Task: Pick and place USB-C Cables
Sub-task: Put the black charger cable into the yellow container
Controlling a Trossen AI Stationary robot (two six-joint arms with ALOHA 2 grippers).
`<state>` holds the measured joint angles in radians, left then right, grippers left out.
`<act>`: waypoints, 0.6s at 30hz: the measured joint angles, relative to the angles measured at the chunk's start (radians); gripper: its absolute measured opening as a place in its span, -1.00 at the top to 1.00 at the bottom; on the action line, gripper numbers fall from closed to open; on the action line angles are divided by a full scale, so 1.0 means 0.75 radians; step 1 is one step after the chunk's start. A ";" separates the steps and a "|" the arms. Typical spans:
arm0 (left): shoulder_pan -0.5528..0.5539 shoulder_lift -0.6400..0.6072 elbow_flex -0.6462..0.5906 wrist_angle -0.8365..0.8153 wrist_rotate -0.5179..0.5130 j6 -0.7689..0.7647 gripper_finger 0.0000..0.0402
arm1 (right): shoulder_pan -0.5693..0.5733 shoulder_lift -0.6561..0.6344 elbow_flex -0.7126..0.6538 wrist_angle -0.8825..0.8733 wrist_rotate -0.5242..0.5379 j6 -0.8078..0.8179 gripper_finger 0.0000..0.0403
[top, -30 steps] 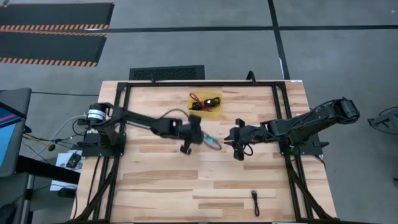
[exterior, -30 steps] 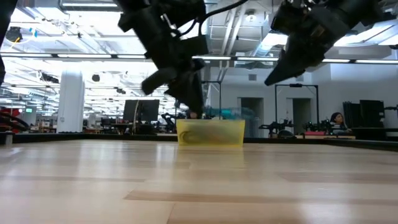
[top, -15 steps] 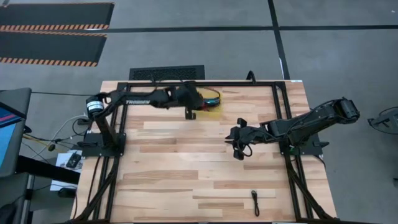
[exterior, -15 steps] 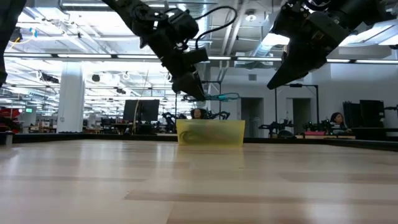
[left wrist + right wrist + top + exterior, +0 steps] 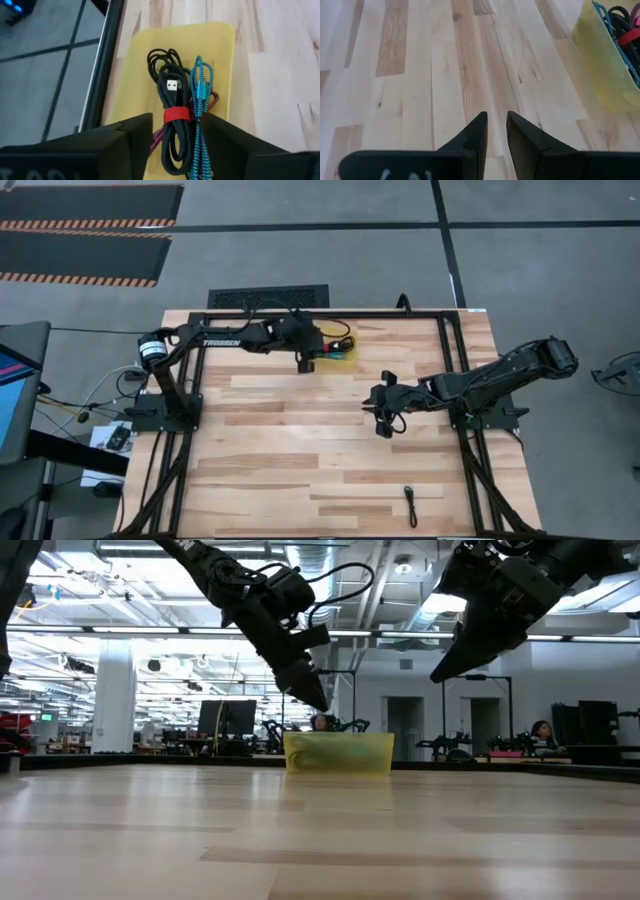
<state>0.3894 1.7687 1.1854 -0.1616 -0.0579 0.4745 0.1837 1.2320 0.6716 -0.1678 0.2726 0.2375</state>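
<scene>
A yellow tray (image 5: 220, 35) stands near the table's far edge (image 5: 345, 352). In it lie a light blue braided USB-C cable (image 5: 200, 90), a black cable (image 5: 167, 85) coiled under a red tie, and a dark red one (image 5: 214, 100). My left gripper (image 5: 176, 120) hovers open just above the tray (image 5: 338, 753), clear of the cables. Another black cable (image 5: 411, 505) lies alone near the front edge. My right gripper (image 5: 380, 418) hangs above the table's middle, its fingers (image 5: 475, 132) a narrow gap apart with nothing between them.
Black frame rails (image 5: 455, 360) run along the table's far, left and right sides. Bare wood lies between the tray and the lone cable at the front. The room beyond shows desks and a seated person (image 5: 540, 735) far off.
My left gripper has carried the light blue cable from the table's middle toward the far edge, over the yellow tray, and has let it go. The cable, which hung from the fingers half a second ago, now lies in the tray beside the black one.
</scene>
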 joint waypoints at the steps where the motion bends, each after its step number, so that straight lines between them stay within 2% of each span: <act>1: -0.008 0.000 0.000 0.001 0.000 -0.029 0.16 | 0.000 0.000 0.000 0.002 0.000 0.000 0.51; 7: -0.106 0.000 0.000 0.012 0.111 -0.148 0.12 | 0.000 0.000 0.000 0.005 0.045 0.000 0.51; 12: -0.251 0.000 0.000 0.126 0.114 -0.262 0.17 | 0.000 0.000 0.000 0.015 0.060 0.000 0.51; 18: -0.407 0.000 0.000 0.215 0.118 -0.284 0.19 | -0.007 0.000 0.000 0.088 0.067 -0.019 0.51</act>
<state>0.0843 1.7687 1.1854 -0.0001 0.0303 0.2613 0.1784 1.2320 0.6716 -0.1017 0.3225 0.2234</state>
